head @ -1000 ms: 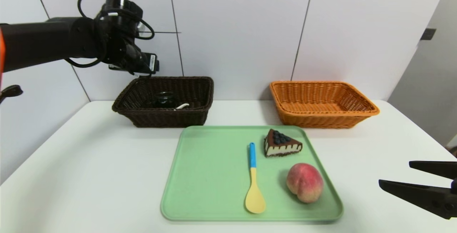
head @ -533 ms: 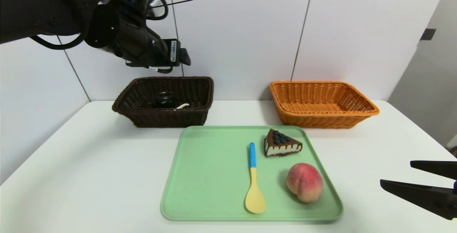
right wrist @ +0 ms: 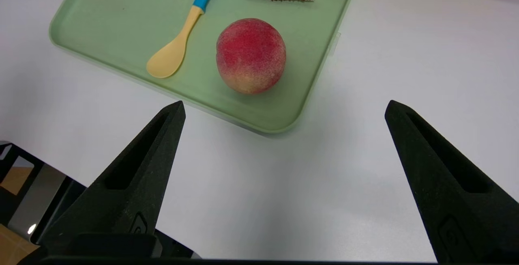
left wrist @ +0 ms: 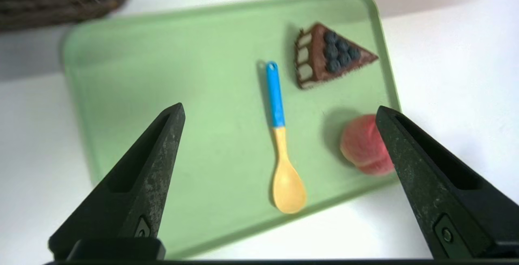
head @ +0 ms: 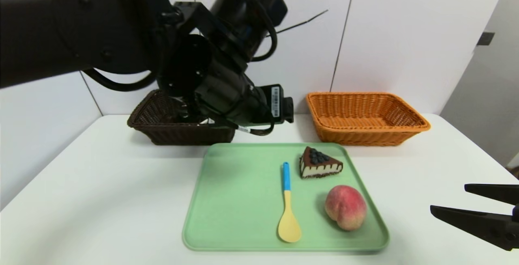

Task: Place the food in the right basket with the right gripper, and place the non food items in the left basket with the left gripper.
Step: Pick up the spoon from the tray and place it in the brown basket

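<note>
Both jaws apart, empty; spoon (left wrist: 279,135) on tray (left wrist: 142,74) below left gripper (left wrist: 279,110).

Bright, even light, soft shadows; the left wrist view is motion-blurred.
</note>
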